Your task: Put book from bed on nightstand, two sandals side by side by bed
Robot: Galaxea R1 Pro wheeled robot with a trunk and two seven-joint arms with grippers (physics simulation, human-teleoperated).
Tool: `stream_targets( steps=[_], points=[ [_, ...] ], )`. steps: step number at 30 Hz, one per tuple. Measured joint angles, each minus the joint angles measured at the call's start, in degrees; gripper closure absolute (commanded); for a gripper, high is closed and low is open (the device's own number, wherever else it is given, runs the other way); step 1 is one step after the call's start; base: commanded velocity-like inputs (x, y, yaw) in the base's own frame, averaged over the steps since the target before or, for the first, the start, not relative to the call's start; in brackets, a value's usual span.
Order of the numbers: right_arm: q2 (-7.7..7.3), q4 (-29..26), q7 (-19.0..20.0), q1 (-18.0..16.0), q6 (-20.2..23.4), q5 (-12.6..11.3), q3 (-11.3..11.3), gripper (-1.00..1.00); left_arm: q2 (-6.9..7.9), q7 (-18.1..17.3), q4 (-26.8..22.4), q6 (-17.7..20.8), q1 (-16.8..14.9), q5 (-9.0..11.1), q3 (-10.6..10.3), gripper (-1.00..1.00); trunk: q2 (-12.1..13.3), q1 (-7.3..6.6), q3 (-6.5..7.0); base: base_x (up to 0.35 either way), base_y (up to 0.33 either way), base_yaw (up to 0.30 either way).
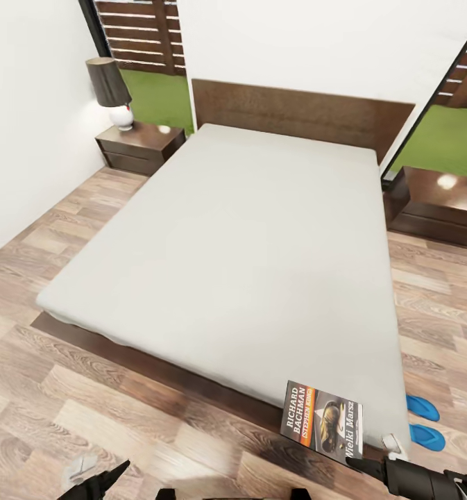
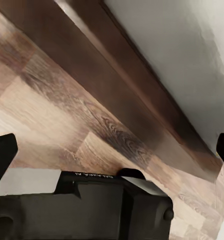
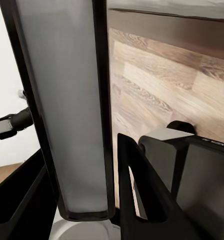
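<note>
The big bed (image 1: 247, 236) fills the middle of the head view, with its grey mattress bare on top. One nightstand (image 1: 139, 147) sits in the upper left with a lamp (image 1: 112, 90) on it, and another nightstand (image 1: 438, 205) sits at the right edge. The book (image 1: 323, 420) stands up off the bed's near corner, at the lower right. The right gripper (image 3: 109, 200) looks clamped on the book, whose thin edge runs between its fingers. The left gripper (image 2: 112, 150) is spread wide with nothing in it, over the floor by the bed frame. Two blue sandals (image 1: 424, 422) lie close together on the floor at the lower right. The book step seems under way. Next the robot likely has to carry the book to a nightstand.
</note>
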Motion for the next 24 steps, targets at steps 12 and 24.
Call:
stream_targets(
  steps=[12, 24],
  points=[
    [-0.01, 0.0, 0.0, 0.0, 0.0, 0.0, 0.0, 1.00, -6.15, 20.7, 0.0, -4.7, 0.0, -23.0, -3.1, -1.00, 0.0, 0.00, -0.27, 0.000, 0.000, 0.284],
    [0.00, 0.0, -0.1, 0.0, 0.0, 0.0, 0.0, 1.00, -12.37, 29.4, 0.7, -7.8, 0.0, -23.9, -3.2, -1.00, 0.0, 0.00, -0.54, 0.000, 0.000, 0.284]
  ],
)
